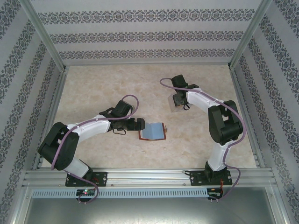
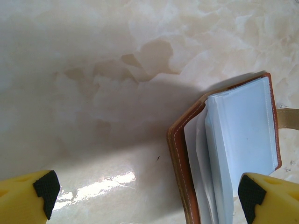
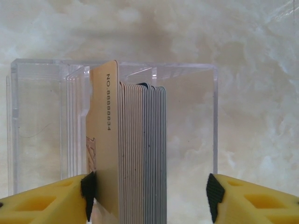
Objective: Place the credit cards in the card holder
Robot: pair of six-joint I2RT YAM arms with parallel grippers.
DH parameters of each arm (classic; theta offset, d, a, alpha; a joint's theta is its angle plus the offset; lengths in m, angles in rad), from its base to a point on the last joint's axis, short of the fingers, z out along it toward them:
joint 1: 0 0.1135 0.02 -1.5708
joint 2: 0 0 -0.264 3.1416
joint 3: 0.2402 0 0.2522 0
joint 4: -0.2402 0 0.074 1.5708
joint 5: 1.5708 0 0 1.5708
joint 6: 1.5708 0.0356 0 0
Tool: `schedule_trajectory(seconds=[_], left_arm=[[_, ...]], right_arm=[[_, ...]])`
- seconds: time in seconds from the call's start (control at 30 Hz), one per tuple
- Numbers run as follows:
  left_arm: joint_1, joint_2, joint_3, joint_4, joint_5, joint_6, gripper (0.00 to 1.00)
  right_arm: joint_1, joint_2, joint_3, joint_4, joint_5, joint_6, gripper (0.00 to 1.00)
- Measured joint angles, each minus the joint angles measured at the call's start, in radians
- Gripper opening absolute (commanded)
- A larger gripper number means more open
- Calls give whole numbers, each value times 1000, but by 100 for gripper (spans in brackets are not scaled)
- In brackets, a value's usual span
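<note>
Between my right gripper (image 3: 149, 192)'s spread jaws: credit cards (image 3: 140, 154), stacked on edge in the clear box (image 3: 196, 93), long axis twelve-to-six. Nine-o'clock pad touches the tan front card (image 3: 103, 140); three-o'clock pad stands apart. I log the card holder (image 1: 153, 131) lying open at three o'clock of my left gripper (image 2: 148, 192), jaws wide.

There is one card holder (image 2: 233, 140) and one clear plastic box (image 3: 42, 121). The box contains a single packed stack of credit cards (image 3: 142, 154), well over a dozen, pressed too close for an exact count. Just one of them is a tan card (image 3: 105, 140); the others show grey or pale edges.
</note>
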Motion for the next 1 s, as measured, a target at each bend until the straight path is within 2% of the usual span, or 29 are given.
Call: schedule_trajectory(seconds=[0.23, 0.57, 1.0], left_arm=[[0, 0, 0, 0, 2, 0, 100], [0, 0, 0, 0, 2, 5, 100], [0, 0, 0, 0, 10, 7, 100]], right_arm=[[0, 0, 10, -4, 19, -6, 50], [1, 0, 11, -4, 67, -6, 48], [9, -16, 11, -4, 87, -25, 25]])
